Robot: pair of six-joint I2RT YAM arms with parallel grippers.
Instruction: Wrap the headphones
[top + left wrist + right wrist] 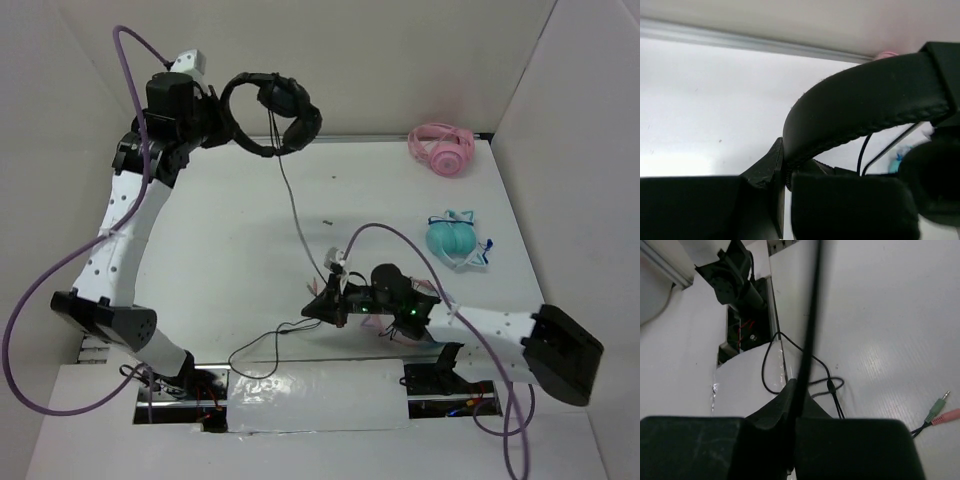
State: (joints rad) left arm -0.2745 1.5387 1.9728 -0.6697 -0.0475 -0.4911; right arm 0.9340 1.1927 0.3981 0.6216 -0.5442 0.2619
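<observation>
- Top external view: the left gripper (220,112) holds the headphones (272,115) aloft over the table's (400,200) far left, fingers clamped on the padded, stitched headband (865,105), likely as an anchor for winding.
- The right gripper (320,300), fingers pinched together on the thin cable (296,220), seemingly draws it taut.

The headphones (283,98) hang back-left, seemingly above the desk (220,230); their cable (297,222) runs forward to the right hand (320,308), centre-front.

Black headphones (290,112) — pink pair (441,149), teal pair (455,240), white table (200,235).
</observation>
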